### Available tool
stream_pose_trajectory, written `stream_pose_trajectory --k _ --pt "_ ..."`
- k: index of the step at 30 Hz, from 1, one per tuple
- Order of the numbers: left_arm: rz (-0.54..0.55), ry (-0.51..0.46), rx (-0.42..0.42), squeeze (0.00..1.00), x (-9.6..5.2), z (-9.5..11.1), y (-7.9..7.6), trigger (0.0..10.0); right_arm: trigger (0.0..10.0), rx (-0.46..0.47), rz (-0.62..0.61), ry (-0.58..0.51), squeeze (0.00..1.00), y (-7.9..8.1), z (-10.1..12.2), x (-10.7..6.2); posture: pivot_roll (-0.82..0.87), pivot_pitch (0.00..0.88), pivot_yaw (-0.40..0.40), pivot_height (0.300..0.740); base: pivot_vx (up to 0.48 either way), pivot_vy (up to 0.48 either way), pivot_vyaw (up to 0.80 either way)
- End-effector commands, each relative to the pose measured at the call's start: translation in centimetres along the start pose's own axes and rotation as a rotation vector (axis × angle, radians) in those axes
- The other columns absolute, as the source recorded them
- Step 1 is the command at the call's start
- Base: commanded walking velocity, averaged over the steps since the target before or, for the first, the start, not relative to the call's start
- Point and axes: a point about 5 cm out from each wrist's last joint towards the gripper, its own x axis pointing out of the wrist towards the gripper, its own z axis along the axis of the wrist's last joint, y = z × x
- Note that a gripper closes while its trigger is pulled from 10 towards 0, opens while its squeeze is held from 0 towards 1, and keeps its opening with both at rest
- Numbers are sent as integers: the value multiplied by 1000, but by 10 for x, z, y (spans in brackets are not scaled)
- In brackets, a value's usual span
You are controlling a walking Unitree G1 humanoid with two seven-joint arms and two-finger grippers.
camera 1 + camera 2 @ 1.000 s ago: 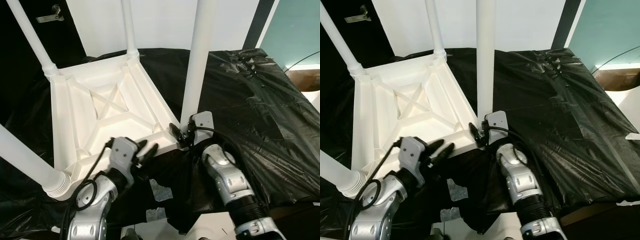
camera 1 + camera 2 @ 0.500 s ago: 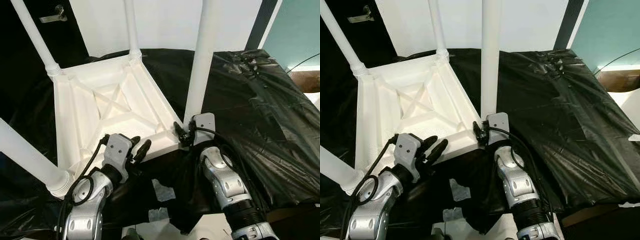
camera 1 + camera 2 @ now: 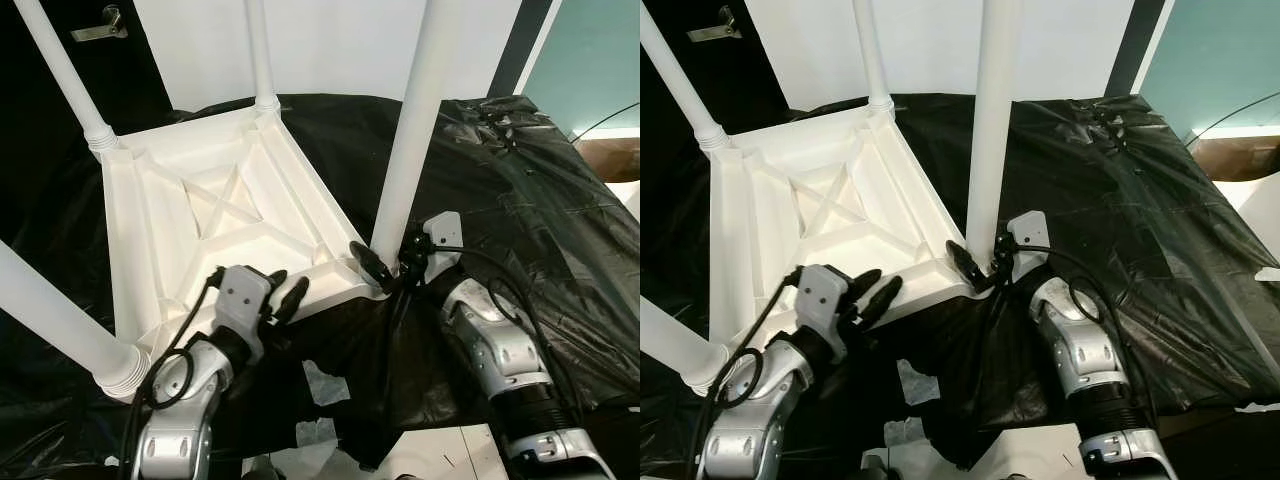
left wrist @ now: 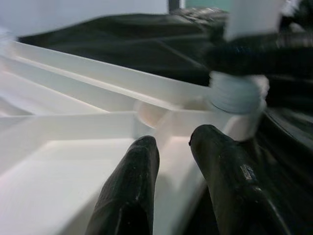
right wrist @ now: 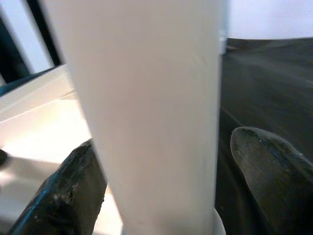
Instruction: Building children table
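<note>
A white children's table (image 3: 150, 240) lies upside down on a black sheet, its legs pointing up. My right gripper (image 3: 388, 265) is open around the base of the near right leg (image 3: 410, 130), which leans slightly to the right. In the right wrist view one finger (image 5: 73, 191) lies against the leg (image 5: 146, 98), while the other (image 5: 266, 166) stands a little off it. My left gripper (image 3: 288, 283) is open at the table's near rim, its fingers (image 4: 134, 171) hovering over the ribbed underside and holding nothing.
The black sheet (image 3: 520, 200) covers the work surface to the right and back. White scraps (image 3: 322, 381) lie on it near the front edge between my arms. A patch of brown floor shows at the far right, and a white wall stands behind.
My right wrist has swung to the right around the leg's base, and the leg's top now leans more to the right. The left gripper stays at the near rim.
</note>
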Motion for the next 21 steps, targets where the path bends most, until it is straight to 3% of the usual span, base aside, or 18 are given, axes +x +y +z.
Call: stream_pose_trajectory --k 1,13,14,21 --pt "53 14 -8 0 1 -5 -1 10000 10000 3 67 7 0 1 -1 2 115 73 -25 740 0 0 0" --pt "0 23 -49 0 1 -9 -8 10000 9922 -39 255 63 0 -7 -4 9 106 61 -16 740 0 0 0" --pt "-14 20 -35 0 3 -8 -7 10000 0 -52 299 88 0 -10 -6 11 102 51 -16 740 0 0 0" --pt "-9 2 -15 0 8 -6 -7 10000 0 -49 314 101 0 -13 -6 11 93 42 -32 740 0 0 0"
